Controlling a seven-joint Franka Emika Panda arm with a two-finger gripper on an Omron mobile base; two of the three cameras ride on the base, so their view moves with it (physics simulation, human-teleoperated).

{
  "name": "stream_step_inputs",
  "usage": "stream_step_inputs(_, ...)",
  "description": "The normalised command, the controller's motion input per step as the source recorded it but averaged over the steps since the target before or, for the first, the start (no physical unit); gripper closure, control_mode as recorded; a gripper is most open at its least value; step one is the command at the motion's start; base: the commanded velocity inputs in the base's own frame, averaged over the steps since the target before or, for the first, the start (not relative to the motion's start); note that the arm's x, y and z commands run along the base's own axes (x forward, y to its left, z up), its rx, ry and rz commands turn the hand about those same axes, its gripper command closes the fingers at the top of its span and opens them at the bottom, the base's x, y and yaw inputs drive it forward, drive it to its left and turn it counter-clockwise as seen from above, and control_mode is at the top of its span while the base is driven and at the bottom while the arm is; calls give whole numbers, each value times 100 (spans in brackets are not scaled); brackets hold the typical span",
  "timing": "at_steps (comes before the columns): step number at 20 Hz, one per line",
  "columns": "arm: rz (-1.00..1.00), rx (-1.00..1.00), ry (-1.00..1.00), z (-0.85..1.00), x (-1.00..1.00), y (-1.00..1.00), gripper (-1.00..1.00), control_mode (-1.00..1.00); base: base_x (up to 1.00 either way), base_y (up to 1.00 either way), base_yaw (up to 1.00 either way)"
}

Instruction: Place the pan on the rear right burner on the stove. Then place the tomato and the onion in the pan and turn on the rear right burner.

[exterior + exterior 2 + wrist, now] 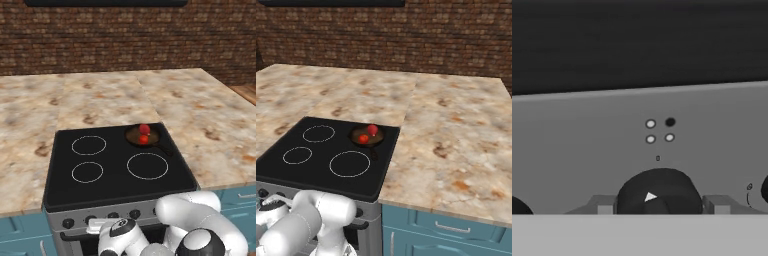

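Closest to the lens in the hand view sits one black knob (659,192) with a small white arrow on its face, low in the middle of the frame, and the claw (659,205) has a grey finger (604,205) touching each side of it, so it is closed on that knob at a middling width. Above the knob on the grey steel front are four small dots, three pale and one dark at the upper right of the group. Edges of two more knobs show, one at the lower left and one at the right edge.

Both base views show one stove (115,192), a flat glossy black top with three bare white rings and a grey front. In the left base view the stove fills the middle of the frame, and the white arm rises at the lower right, reaching down to the knob row at the bottom.

One pan (136,134), small, round and shallow, dark brown inside, sits at the upper right of the cooktop, on the rear right burner, which it hides. Its short dark handle points toward the lower right. Inside lie two tiny things touching each other: one bright orange-red tomato (144,140) nearer the camera, and one darker red onion (144,129) just behind it.

Speckled beige counter (456,130) surrounds the stove, with a brick wall (406,35) across the top
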Motion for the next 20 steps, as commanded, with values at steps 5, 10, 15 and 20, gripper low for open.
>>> stream_step_inputs(5,23,-100,-1,0,-12,39,100,-100,0,0,0)
stream_step_inputs(10,26,-100,-1,0,-19,30,100,-100,0,0,0)
stream_step_inputs(15,36,-100,-7,0,-15,13,100,-100,0,0,0)
stream_step_inputs(20,51,-100,-6,0,-18,0,100,-100,0,0,0)
